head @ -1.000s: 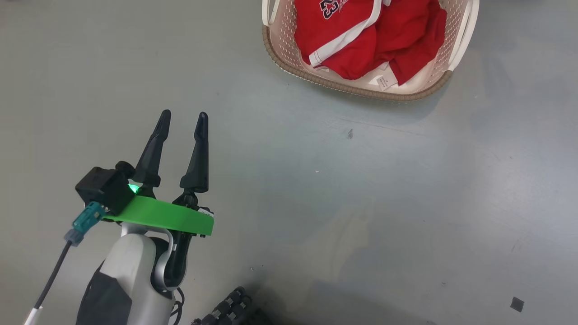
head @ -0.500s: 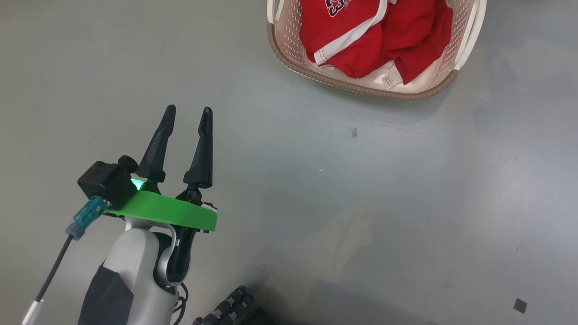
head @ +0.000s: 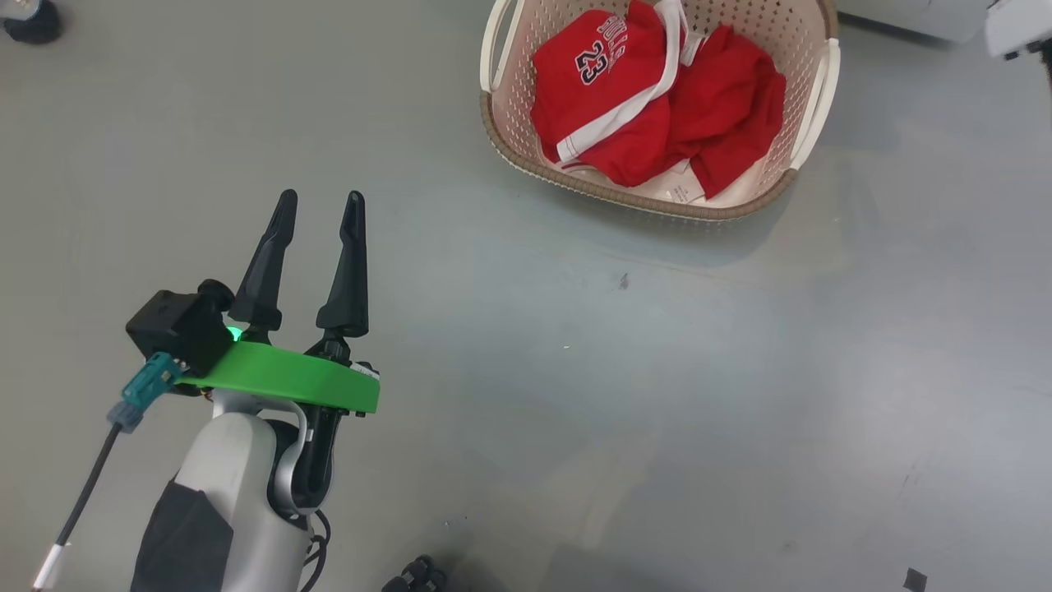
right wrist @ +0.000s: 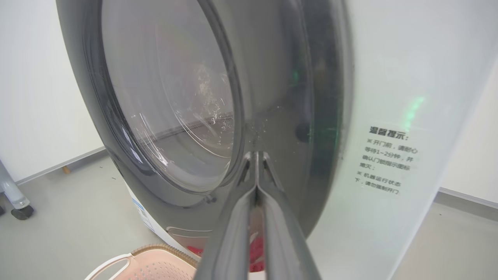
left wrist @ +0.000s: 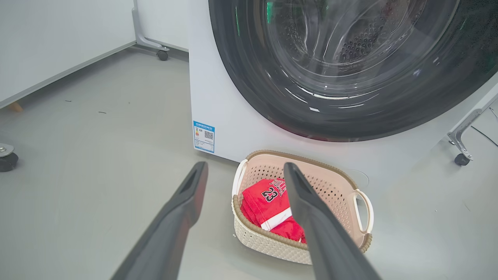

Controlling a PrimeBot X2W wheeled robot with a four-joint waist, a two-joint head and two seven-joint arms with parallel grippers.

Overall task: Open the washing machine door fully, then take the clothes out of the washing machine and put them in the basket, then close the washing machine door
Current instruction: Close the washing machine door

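Clothes, one red heap, fill one basket before one washing machine, door shut. Left gripper gapes empty; right gripper is clenched by the door.

At 12 o'clock in the head view, the top edge cuts off the far rim of the basket. From the left wrist, the washing machine door runs off the top. A finger of the left claw hides part of the clothes. Print on the blue label is too small to read.
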